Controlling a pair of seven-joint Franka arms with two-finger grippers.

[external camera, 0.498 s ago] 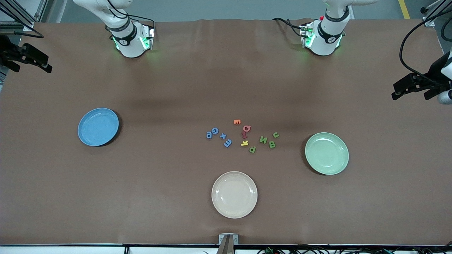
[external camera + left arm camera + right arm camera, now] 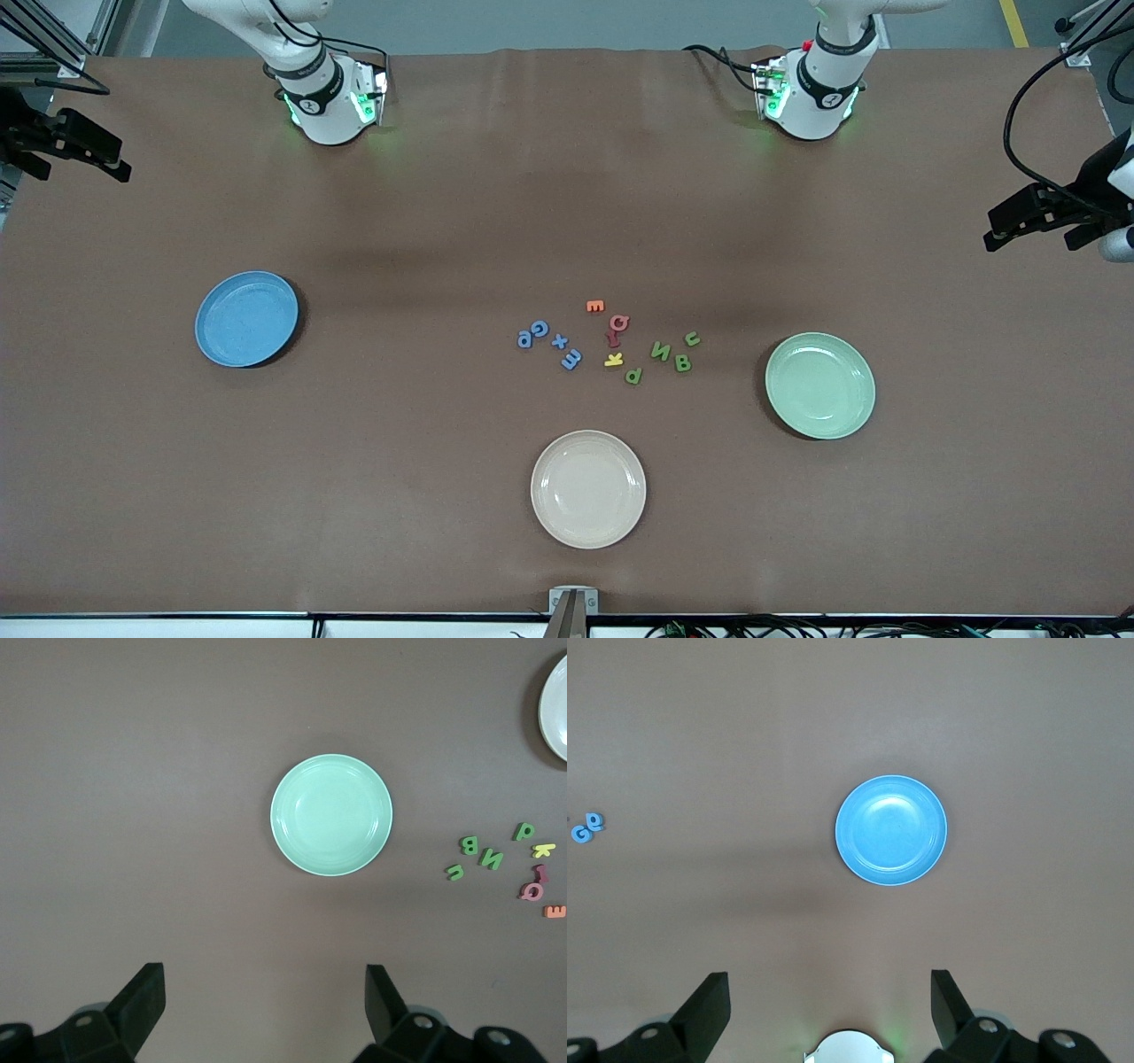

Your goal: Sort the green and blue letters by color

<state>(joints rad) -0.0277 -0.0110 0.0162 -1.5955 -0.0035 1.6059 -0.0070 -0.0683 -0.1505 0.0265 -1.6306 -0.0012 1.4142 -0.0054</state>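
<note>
Front view: blue letters [image 2: 549, 342] and green letters [image 2: 666, 354] lying unsorted at table centre, between blue plate [image 2: 246, 318] at 9 o'clock and green plate [image 2: 819, 385] at 3 o'clock. Left gripper [image 2: 266, 1010] hovering wide open, empty, over green plate; right gripper [image 2: 831, 1014] likewise over blue plate. Sorting not begun; next needing descent onto first letter.

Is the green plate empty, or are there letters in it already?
Empty. The green plate shows only its bare inside, and the four green letters lie on the table beside it.
</note>
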